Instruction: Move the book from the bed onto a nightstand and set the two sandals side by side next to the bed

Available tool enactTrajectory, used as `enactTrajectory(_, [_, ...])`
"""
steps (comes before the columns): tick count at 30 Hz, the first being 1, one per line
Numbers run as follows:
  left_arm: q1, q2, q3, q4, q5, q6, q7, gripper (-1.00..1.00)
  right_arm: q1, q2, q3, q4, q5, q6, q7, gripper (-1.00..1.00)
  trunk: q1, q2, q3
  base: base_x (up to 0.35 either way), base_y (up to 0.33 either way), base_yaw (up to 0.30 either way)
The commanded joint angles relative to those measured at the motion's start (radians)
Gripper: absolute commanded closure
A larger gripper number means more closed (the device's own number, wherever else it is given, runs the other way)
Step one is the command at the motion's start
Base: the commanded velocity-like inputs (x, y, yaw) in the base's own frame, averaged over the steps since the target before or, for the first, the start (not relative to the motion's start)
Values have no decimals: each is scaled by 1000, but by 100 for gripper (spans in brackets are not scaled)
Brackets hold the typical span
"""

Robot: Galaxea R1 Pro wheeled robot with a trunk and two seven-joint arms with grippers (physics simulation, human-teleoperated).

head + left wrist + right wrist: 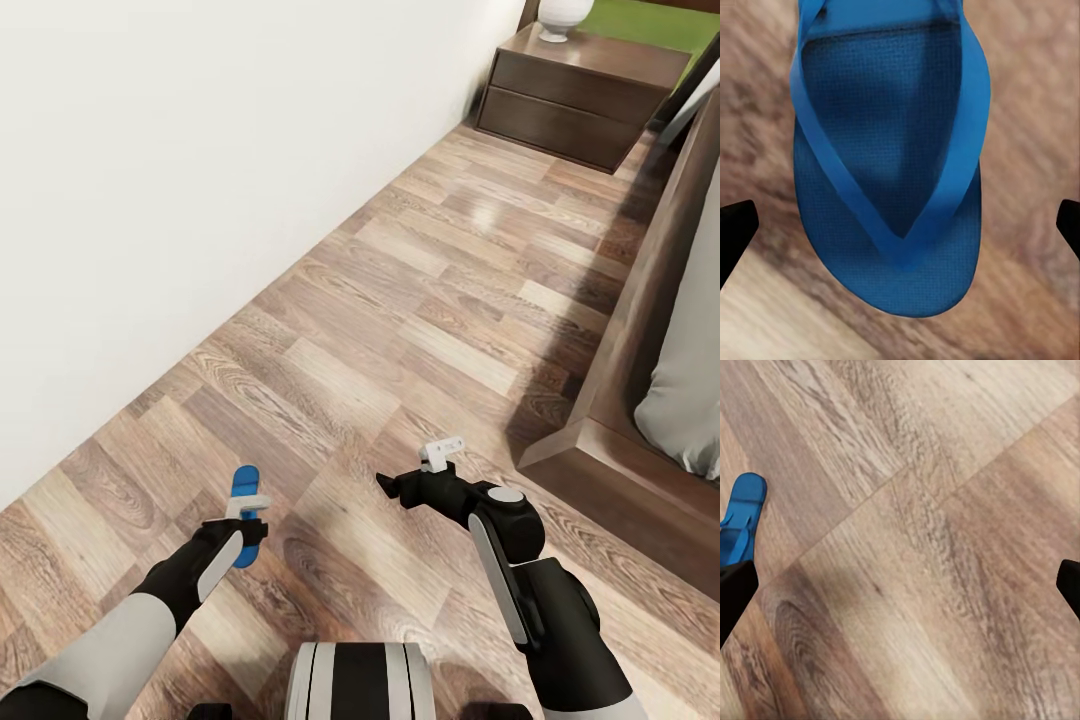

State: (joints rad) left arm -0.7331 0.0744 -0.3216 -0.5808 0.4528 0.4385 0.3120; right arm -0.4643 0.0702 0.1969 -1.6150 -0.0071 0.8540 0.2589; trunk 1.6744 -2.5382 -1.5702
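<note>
One blue sandal (889, 187) lies sole-down on the wood-plank floor, directly under my left gripper (246, 505). In the left wrist view the black fingertips (735, 229) stand wide apart on either side of the sandal and touch nothing, so this gripper is open. The same sandal (243, 487) pokes out past the gripper in the head view. My right gripper (441, 452) hovers open over bare floor a little to the right, and the sandal's end (741, 521) appears in the right wrist view. The bed (610, 400) runs along the right. The nightstand (585, 85) stands far ahead. The book is out of view.
A white wall (200, 150) runs along the left, leaving a floor corridor (440, 280) between it and the bed frame. The pale bedding lies inside the frame at the right edge. A white lamp base (562, 18) sits on the nightstand.
</note>
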Motion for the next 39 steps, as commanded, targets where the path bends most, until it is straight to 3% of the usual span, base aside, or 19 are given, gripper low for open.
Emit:
enactTrajectory(1, [0, 2, -9, -2, 10, 2, 9, -100, 0, 0, -1, -1, 0, 5, 2, -100, 0, 0, -1, 7, 0, 0])
enactTrajectory(22, [12, -6, -10, -2, 6, -3, 12, -100, 1, 0, -1, 0, -1, 5, 3, -100, 0, 0, -1, 80, 15, 0])
enactTrajectory(34, [11, -9, -7, -1, 11, 3, 13, -100, 1, 0, 0, -1, -1, 5, 3, -100, 5, -3, -47, 2, 0, 0])
enactTrajectory(39, [11, -10, -7, -1, 12, 4, 13, -100, 1, 0, 1, -1, -1, 5, 4, -100, 5, -3, -47, 0, 0, 0])
